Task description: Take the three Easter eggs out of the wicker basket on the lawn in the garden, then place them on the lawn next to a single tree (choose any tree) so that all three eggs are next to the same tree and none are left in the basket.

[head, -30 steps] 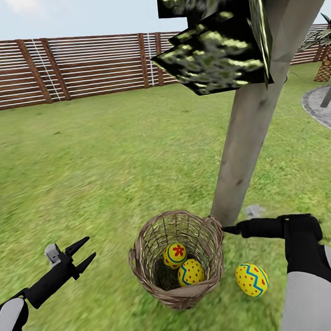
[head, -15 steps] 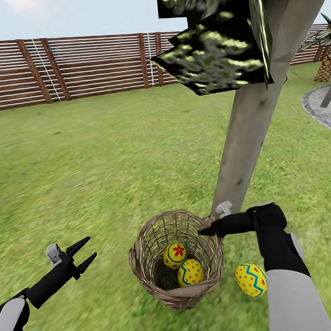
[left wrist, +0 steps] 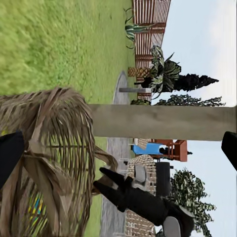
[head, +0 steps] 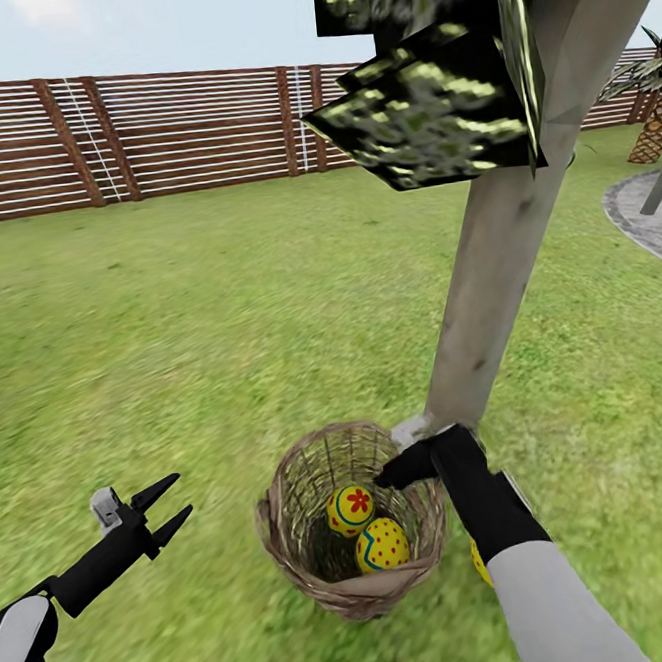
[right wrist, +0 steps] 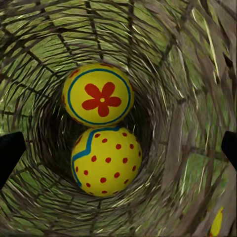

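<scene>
The wicker basket (head: 289, 535) stands on the lawn (head: 190, 323) at the foot of the tree (head: 488, 287). Inside it lie the flower egg (head: 349, 510) and the dotted egg (head: 381, 545). The right wrist view looks straight down on the flower egg (right wrist: 98, 95) and the dotted egg (right wrist: 106, 160). My right gripper (head: 384, 479) hangs open over the basket's right rim, empty. The zigzag egg (head: 477, 562) lies on the grass right of the basket, mostly hidden behind my right forearm. My left gripper (head: 178, 497) stays open and empty, left of the basket.
A brown slatted fence (head: 153, 136) runs along the back of the lawn. A grey paved path (head: 652, 218) curves at the right. The tree's dark leaf panels (head: 422, 112) hang overhead above the basket.
My right gripper has swung left from beside the trunk to over the basket's rim, and its forearm now covers most of the zigzag egg. The left arm has not moved.
</scene>
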### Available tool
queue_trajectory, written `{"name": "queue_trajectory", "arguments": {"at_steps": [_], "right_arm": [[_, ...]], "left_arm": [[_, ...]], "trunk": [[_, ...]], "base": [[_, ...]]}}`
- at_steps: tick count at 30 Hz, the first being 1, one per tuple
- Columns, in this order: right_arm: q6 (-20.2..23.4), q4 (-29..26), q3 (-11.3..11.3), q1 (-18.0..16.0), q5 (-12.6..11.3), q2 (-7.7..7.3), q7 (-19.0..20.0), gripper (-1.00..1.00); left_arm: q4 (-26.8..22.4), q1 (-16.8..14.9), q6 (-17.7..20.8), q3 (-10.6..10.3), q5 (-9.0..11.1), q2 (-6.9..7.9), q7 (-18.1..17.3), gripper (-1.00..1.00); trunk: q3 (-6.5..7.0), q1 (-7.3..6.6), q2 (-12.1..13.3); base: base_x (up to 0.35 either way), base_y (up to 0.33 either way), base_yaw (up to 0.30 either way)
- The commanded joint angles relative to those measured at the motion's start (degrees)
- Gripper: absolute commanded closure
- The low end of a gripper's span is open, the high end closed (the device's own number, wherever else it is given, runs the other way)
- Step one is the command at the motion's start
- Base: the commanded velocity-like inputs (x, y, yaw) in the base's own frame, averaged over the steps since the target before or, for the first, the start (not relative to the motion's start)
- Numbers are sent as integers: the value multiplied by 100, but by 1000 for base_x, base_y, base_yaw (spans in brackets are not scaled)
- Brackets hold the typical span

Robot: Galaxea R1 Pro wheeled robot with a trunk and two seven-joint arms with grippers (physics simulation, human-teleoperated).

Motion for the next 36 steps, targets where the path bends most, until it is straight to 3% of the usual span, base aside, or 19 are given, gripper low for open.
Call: {"name": "queue_trajectory", "arguments": {"at_steps": [1,4,7,20,21,22,23,24,26,28,31,36], "right_arm": [[9,31,181,4,-27,3,6,-100],[17,329,453,10,-103,-7,-87,-100],[6,421,477,10,-122,-11,-264,-100],[70,432,494,18,-139,25,-329,-100],[79,433,495,18,-148,28,-497,-100],[88,472,494,19,-166,30,-1065,-100],[88,542,491,15,-225,34,-1370,-100],[85,750,490,1,-585,37,-1856,-100],[61,995,494,-4,-1107,38,-2398,-100],[0,1343,555,-7,-1774,38,-3191,-100],[-3,1489,886,-7,-2012,49,-3408,-100],[14,1582,1105,-24,-2343,62,-3398,-100]], "left_arm": [[4,-3,29,9,-11,1,-26,-100],[126,-3,21,19,-12,-1,-29,-100],[364,-3,20,26,-5,6,-29,-100],[389,-3,29,28,1,31,-39,-100],[386,-2,29,27,1,35,-39,-100],[384,-3,29,29,-5,40,-38,-100],[384,-3,29,28,-7,41,-38,-100],[384,-3,29,27,-8,41,-38,-100],[384,-3,29,27,-8,42,-38,-100],[384,-3,29,33,-8,46,-38,-100],[384,-3,29,36,-8,50,-38,-100],[384,-3,29,36,-8,51,-38,-100]], "trunk": [[-5,-1,-2],[-5,-1,-2],[-5,-1,-2],[-5,-1,-2],[-5,-1,-2],[-5,-1,-2],[-5,-1,-2],[-5,-1,-2],[-5,-1,-2],[-5,-1,-2],[-71,7,-6],[-93,9,-7]], "base": [[0,0,0],[0,0,0],[0,0,0],[0,104,0],[0,20,0],[0,5,0],[0,3,0],[0,0,0],[0,0,0],[0,0,0],[0,0,0],[0,0,0]]}}
